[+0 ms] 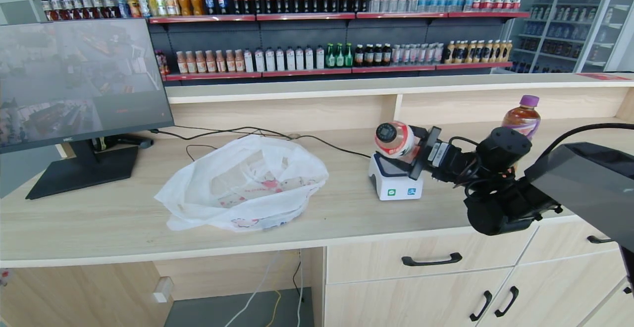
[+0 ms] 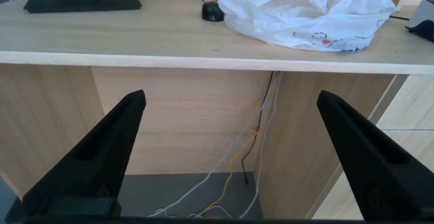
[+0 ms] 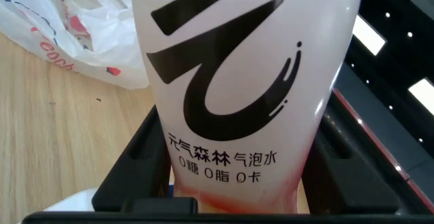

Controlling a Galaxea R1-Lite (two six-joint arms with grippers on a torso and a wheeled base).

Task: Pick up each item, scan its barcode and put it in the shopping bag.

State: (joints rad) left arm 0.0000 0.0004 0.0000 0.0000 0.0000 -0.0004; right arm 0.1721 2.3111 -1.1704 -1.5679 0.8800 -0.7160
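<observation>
The bottle (image 1: 394,138), clamped in the right gripper (image 1: 412,149), is held over the scanner (image 1: 395,182), seemingly mid-scan; transfer to the bag (image 1: 242,183) is needed next.

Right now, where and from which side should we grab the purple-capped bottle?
Grip the purple-capped bottle around its round body below the shoulder, coming level from the front of the counter. It stands upright with the raised back ledge behind it, so the front is likely the open side. The right end effector is shut on the white bottle, so bag that first.
</observation>
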